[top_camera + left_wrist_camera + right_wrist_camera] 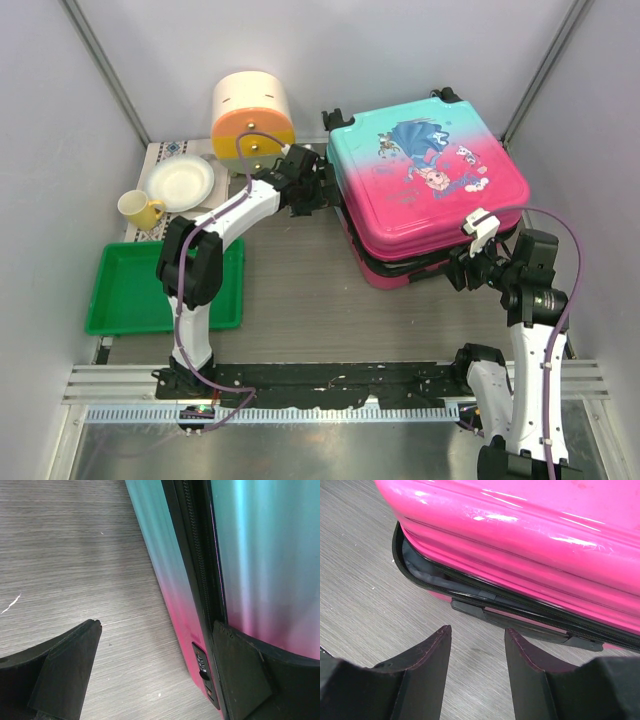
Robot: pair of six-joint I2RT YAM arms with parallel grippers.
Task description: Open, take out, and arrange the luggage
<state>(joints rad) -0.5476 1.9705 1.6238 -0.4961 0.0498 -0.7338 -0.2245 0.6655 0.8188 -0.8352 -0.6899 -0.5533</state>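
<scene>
A child's hard-shell suitcase (425, 170), turquoise fading to pink with a cartoon princess print, lies flat on the far right part of the counter (300, 290). Its two shells are parted along the near edge. There the black zip (520, 611) gapes and a strip of dark grey lining (420, 562) shows in the slit. What is inside cannot be told. A small combination lock (201, 662) sits on the suitcase's left side, beside the zip.

The left tool (156, 624) is spread wide and grips nothing. One finger (240, 670) lies against the upper shell at the seam, and the other hangs over bare counter. The right tool (477, 629) is at the near right corner, its fingers apart with only counter between them, just short of the gaping edge.

A round cream-and-orange drawer box (252, 120) stands at the back, just beside the suitcase's far left corner and close behind the left arm's wrist. Left of it a white plate (180, 183) rests on a patterned mat (165, 152), with a yellow mug (140, 209) at the plate's near side. A green plastic tray (130, 290) lies at the near left, and the left arm (200, 260) crosses over its right rim.
</scene>
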